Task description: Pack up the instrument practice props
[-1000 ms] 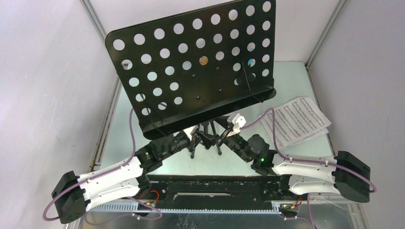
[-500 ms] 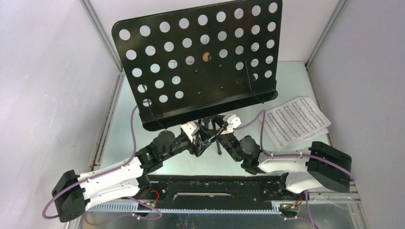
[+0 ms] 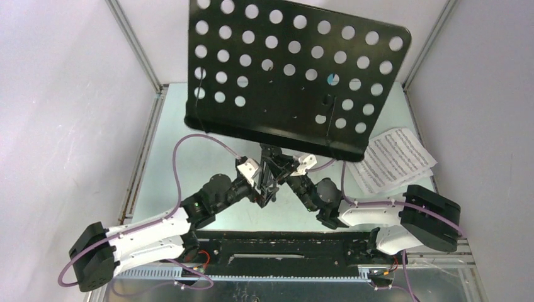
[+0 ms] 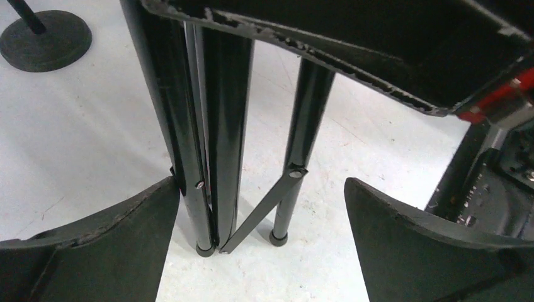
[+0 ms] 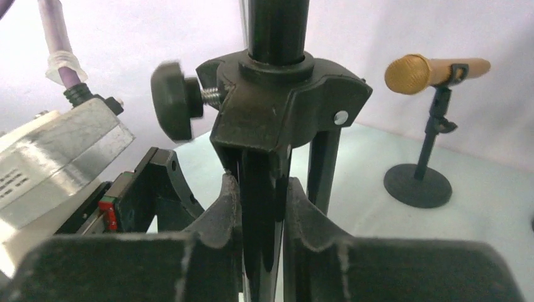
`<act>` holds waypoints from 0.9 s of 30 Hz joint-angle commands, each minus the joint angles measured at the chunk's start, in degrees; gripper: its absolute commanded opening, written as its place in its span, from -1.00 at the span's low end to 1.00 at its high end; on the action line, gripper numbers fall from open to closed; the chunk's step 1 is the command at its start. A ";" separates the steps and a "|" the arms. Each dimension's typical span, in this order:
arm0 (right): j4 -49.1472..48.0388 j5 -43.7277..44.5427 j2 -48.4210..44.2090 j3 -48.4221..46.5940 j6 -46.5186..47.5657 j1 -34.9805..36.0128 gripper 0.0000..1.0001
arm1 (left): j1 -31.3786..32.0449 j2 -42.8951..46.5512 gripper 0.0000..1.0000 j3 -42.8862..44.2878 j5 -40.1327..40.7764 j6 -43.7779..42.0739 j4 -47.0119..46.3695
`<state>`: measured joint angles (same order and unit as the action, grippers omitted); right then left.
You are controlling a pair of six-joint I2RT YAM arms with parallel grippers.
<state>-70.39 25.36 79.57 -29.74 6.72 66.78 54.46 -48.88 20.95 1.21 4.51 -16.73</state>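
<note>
The black music rack stands mid-table, its perforated desk (image 3: 296,75) tilted over the folded tripod legs (image 4: 214,126). My left gripper (image 4: 261,195) is open around the legs' lower ends, which stand close against its left finger (image 4: 126,233). From the other side my right gripper (image 5: 263,201) is shut on the legs just below the hub (image 5: 283,104). White sheet-music pages (image 3: 393,157) lie on the table at the right. In the right wrist view a tan toy microphone (image 5: 419,72) sits in a black round-based holder (image 5: 417,184).
Another black round base (image 4: 45,39) stands on the table at the upper left of the left wrist view. White walls with metal frame posts (image 3: 135,47) close in the table on three sides. The black rail (image 3: 283,242) with both arm bases runs along the near edge.
My left gripper has opened and let go of the legs. My right gripper has closed on them. The desk has swung round to the right and risen in the view.
</note>
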 commanded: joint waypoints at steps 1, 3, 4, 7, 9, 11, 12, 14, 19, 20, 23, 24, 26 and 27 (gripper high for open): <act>2.24 -1.18 -2.07 -1.37 -1.64 0.10 -0.83 | 0.32 -4.37 1.00 0.76 -0.77 1.21 -5.94; 3.05 -1.30 -2.72 -1.31 -1.79 0.33 -0.89 | 0.31 -7.19 1.00 0.95 -0.55 1.20 -8.18; 3.56 -1.29 -2.99 -1.41 -2.00 0.43 -0.94 | 0.34 -8.72 1.00 0.98 0.00 1.20 -9.50; 5.18 -1.05 -4.33 -1.37 -3.26 0.54 -1.00 | 0.32 -12.93 1.00 1.49 1.20 1.17 -12.13; 6.68 -1.06 -5.47 -1.32 -4.50 0.47 -1.00 | 0.30 -15.81 1.00 1.99 1.43 1.16 -13.94; 8.04 -1.65 -6.73 -1.37 -5.03 0.39 -1.00 | 0.30 -18.91 1.00 2.58 1.34 1.52 -15.75; 8.62 -1.83 -7.17 -1.33 -5.11 0.39 -1.00 | 0.30 -20.23 1.00 2.80 1.26 1.85 -16.96; 9.70 -1.67 -8.16 -1.42 -5.44 0.36 -1.00 | 0.30 -22.61 0.89 3.27 1.01 2.64 -18.60; 14.34 1.68 -11.57 -1.34 -8.54 -0.60 -1.00 | 0.30 -26.37 0.13 3.15 0.51 5.68 -20.82; 15.45 2.69 -12.22 -1.29 -9.09 -0.89 -1.00 | 0.34 -26.46 0.03 2.68 0.21 6.23 -21.26; 19.99 6.85 -14.27 -1.29 -11.13 -1.94 -1.00 | 0.30 -25.34 -0.27 1.10 0.08 7.36 -21.95; 21.36 8.41 -14.80 -1.31 -12.17 -2.33 -1.00 | 0.30 -24.65 -0.39 0.66 0.21 7.50 -21.94; 24.77 11.28 -15.88 -1.29 -14.21 -3.43 -1.00 | 0.30 -23.02 -0.60 0.33 0.03 7.45 -20.85; 26.47 12.47 -16.35 -1.29 -14.94 -3.92 -1.00 | 0.32 -22.16 -0.68 0.49 -0.21 7.18 -19.69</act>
<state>-47.55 30.37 66.06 -29.67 -2.39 64.25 54.28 -73.71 21.76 3.86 3.60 -37.36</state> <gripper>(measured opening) 0.183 0.497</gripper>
